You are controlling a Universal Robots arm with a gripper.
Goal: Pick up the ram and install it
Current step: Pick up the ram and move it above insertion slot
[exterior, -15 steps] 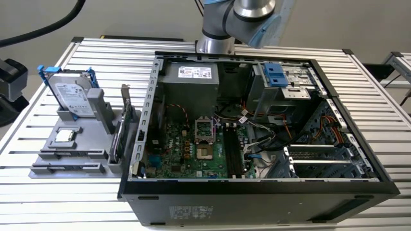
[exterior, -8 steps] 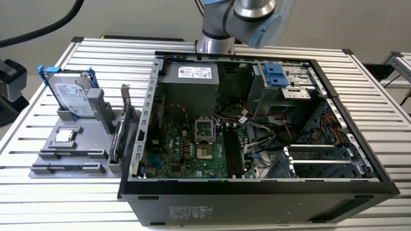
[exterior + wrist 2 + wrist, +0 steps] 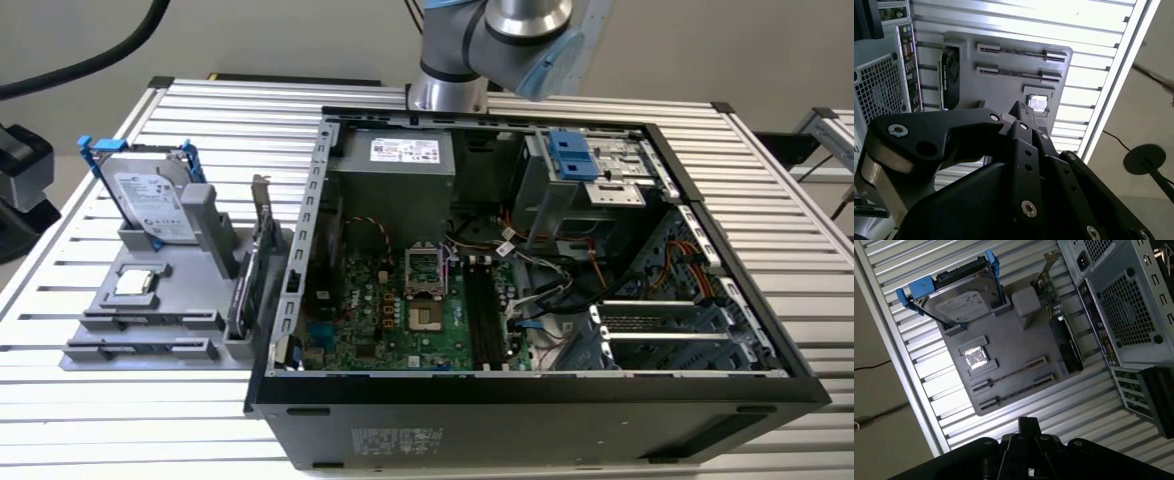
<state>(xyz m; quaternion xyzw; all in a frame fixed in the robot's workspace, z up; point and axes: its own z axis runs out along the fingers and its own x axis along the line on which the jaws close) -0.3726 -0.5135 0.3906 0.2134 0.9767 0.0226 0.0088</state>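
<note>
Fingers (image 3: 1026,427), pressed together, hang over the gray tray (image 3: 1014,340); whether its thin slots hold the ram, I cannot tell.

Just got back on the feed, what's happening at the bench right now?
The arm's claw hangs over the grey parts tray beside the open computer case, touching nothing. What looks like the ram stands on edge in the tray's slotted holders, not yet picked up. The hard drive and upright card sit in the tray too.
</note>
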